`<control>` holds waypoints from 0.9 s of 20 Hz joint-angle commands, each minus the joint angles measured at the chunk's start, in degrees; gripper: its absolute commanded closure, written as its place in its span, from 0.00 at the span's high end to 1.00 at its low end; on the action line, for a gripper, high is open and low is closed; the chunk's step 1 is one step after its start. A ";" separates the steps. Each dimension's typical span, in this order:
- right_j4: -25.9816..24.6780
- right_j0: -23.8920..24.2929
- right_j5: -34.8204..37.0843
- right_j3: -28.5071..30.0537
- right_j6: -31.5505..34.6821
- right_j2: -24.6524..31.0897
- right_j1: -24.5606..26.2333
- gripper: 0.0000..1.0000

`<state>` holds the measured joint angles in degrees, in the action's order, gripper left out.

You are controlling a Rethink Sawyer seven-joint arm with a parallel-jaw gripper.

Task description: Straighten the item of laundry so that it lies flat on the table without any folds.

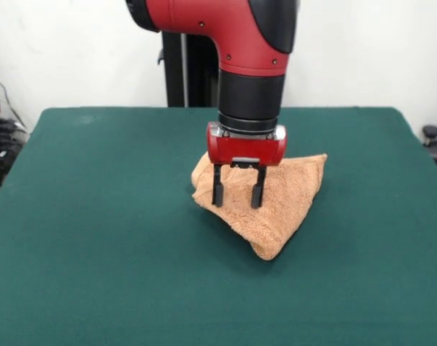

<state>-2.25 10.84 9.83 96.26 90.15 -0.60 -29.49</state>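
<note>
The item of laundry is an orange-tan terry towel, folded over itself into a rough triangle near the middle of the dark green table. One corner points toward the front edge, and a flat edge runs along its far right side. My gripper hangs straight down over the towel's left part, its two black fingers spread apart and open, tips just at or above the cloth. Nothing sits between the fingers. The red gripper body covers part of the towel's far edge.
Green felt stretches wide on all sides of the towel. A black post stands behind the table's far edge. Cables and dark equipment lie off the left edge, and a small dark object sits off the right edge.
</note>
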 commanded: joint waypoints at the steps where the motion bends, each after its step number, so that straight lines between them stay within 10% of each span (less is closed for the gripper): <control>1: 2.40 -1.69 -1.32 5.49 13.22 3.94 1.12 1.00; 18: 4.15 -4.14 -1.53 4.33 14.46 2.55 1.93 1.00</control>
<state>-1.16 9.86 9.25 96.60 90.15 -0.63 -29.65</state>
